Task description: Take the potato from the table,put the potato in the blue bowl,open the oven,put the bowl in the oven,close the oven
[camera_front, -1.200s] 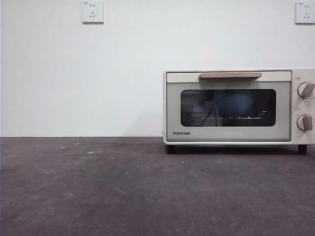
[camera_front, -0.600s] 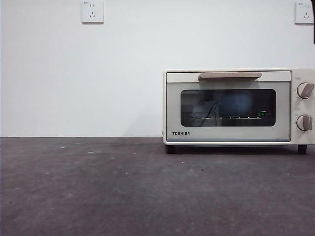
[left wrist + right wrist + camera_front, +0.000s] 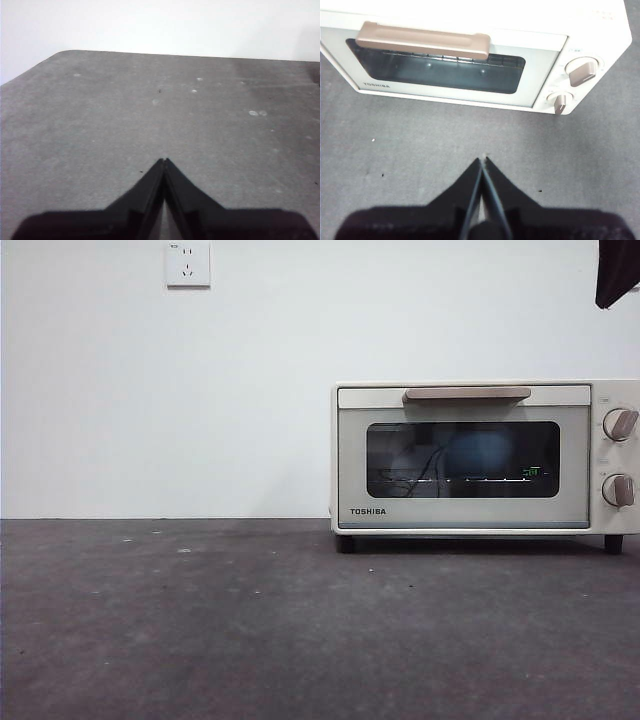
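The small cream-white, boxy TOSHIBA toaster oven [image 3: 485,457] stands on the dark grey, matte, faintly mottled table [image 3: 250,630] toward its right side, against a plain white wall. Its door is closed: a dark, glossy glass window with rounded corners sits in a smooth pale frame, a flat tan bar handle [image 3: 467,393] runs across the top, and two round knobs [image 3: 620,424] with tan grips stand one above the other at the right. A blue shape shows dimly behind the glass; the potato is not visible in any view. In the right wrist view the thin wire rack shows through the window. The right gripper [image 3: 482,162] hangs above the table in front of the oven, its black wedge-shaped jaws pressed together. The left gripper [image 3: 164,162] is over bare, pale-specked table, jaws likewise together.
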Robot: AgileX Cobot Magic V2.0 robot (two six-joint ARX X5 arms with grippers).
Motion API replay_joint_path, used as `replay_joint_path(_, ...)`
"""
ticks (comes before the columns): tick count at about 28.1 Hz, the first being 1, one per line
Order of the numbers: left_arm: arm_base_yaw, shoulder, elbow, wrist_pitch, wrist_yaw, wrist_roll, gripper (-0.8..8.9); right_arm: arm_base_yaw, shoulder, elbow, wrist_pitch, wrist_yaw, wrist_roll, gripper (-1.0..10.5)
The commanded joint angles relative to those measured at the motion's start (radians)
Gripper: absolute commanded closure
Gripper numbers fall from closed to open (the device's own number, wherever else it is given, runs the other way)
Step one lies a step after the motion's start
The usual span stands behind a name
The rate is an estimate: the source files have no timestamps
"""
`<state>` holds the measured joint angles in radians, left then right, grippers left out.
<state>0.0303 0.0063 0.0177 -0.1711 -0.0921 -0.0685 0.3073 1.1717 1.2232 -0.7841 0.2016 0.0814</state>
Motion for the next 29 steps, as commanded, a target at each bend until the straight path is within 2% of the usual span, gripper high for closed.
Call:
replay_joint_path(1, 0.006, -0.002, -0.01, 0.001, 0.044, 0.013, 8.17, 0.0, 0.002, -0.005, 0.007, 0.0, -0.004, 9.5)
replay_joint_path(11, 0.006, -0.002, -0.01, 0.008, 0.085, 0.011, 8.17, 0.0, 0.002, -0.005, 0.007, 0.0, -0.004, 9.5)
replay_joint_path(29, 0.006, 0.029, -0.01, 0.007, 0.085, 0.011, 8.17, -0.007, 0.001, -0.006, 0.016, 0.0, -0.004, 9.5)
